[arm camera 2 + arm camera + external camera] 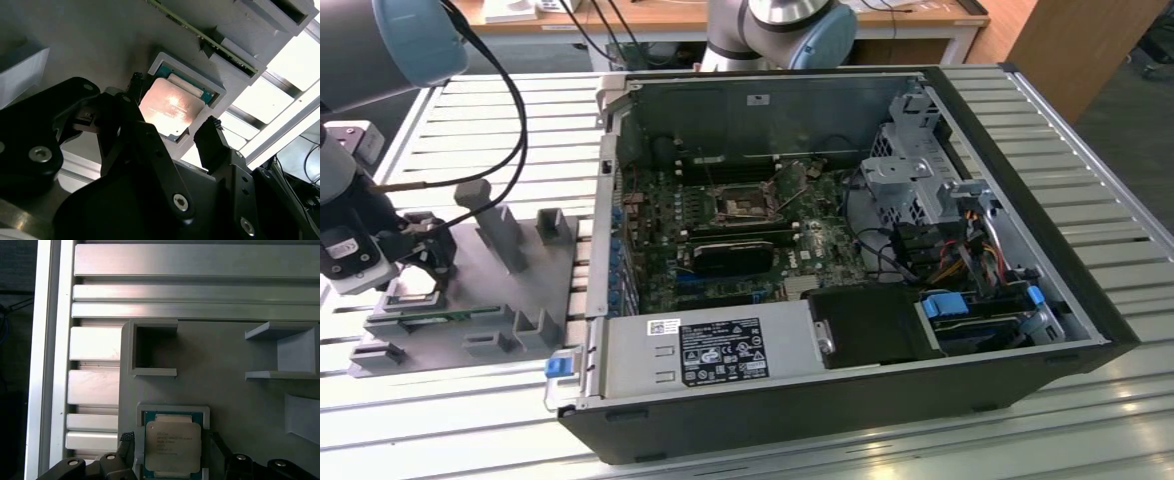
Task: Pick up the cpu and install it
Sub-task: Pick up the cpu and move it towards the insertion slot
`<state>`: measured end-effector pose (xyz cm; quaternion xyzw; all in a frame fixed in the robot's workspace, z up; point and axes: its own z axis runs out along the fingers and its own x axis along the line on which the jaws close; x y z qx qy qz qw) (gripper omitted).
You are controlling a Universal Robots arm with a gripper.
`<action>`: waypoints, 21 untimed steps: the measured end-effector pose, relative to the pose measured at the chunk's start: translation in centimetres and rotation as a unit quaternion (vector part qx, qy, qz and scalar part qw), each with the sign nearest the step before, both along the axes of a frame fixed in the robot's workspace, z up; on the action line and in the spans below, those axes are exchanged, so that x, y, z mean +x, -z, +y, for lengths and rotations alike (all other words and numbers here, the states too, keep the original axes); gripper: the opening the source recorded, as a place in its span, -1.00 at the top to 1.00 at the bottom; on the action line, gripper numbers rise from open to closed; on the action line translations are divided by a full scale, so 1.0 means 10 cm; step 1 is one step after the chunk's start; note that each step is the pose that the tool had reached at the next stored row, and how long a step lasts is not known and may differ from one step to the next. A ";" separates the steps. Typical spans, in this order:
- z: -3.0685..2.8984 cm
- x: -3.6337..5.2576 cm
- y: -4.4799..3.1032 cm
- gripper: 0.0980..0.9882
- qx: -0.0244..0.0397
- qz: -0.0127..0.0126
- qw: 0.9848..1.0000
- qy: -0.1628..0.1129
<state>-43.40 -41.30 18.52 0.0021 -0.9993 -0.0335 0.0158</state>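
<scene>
In the exterior view the gripper (416,262) hangs low over the far-left part of the grey fixture tray (500,285), which lies on the slatted table (1081,140) to the exterior view's left of the open computer case (854,400). The motherboard socket (747,205) inside the case is well apart from it. In the second wrist view the cpu (170,107) lies flat in a shallow square recess of the tray, its metal top catching the light. The black fingers (215,142) are spread wide, one on each side of the recess, and nothing is clamped between them. In the first wrist view the cpu (172,442) sits in the same framed pocket. One fingertip (127,439) stands just outside the pocket's rim and the other is at the opposite side, both clear of the chip's edges, so the gripper is released and straddles the part without holding it.
</scene>
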 end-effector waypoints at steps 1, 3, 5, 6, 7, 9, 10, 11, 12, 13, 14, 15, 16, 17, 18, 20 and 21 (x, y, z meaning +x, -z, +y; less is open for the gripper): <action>0.000 0.000 0.000 -0.34 0.000 0.000 1.000 0.000; 0.000 0.001 -0.001 -0.34 0.000 0.000 1.000 0.000; 0.000 0.002 -0.001 -0.34 0.000 -0.001 1.000 0.000; -0.001 0.001 -0.001 -0.34 0.000 -0.001 1.000 0.000; -0.001 0.001 -0.002 -0.31 0.000 -0.001 1.000 0.000; 0.000 0.003 0.000 -0.15 0.000 -0.001 1.000 0.000; 0.000 0.004 0.000 -0.15 -0.001 -0.001 1.000 0.000; 0.000 0.004 -0.001 -0.13 -0.001 -0.001 1.000 0.000; -0.001 0.005 -0.002 -0.13 -0.001 -0.001 1.000 0.000; -0.001 0.006 -0.002 -0.13 -0.001 -0.001 1.000 0.000; -0.001 0.006 -0.002 0.02 -0.001 -0.001 1.000 0.000; -0.001 0.007 -0.002 0.02 -0.001 -0.001 1.000 0.000; -0.001 0.008 -0.002 0.02 -0.001 -0.001 1.000 0.000; -0.001 0.009 -0.002 0.02 -0.001 -0.001 1.000 0.000; -0.001 0.010 -0.006 0.02 -0.001 -0.001 1.000 0.000; -0.001 0.011 -0.026 0.02 -0.001 -0.001 1.000 0.000; -0.001 0.010 -0.043 0.02 -0.001 -0.001 1.000 0.000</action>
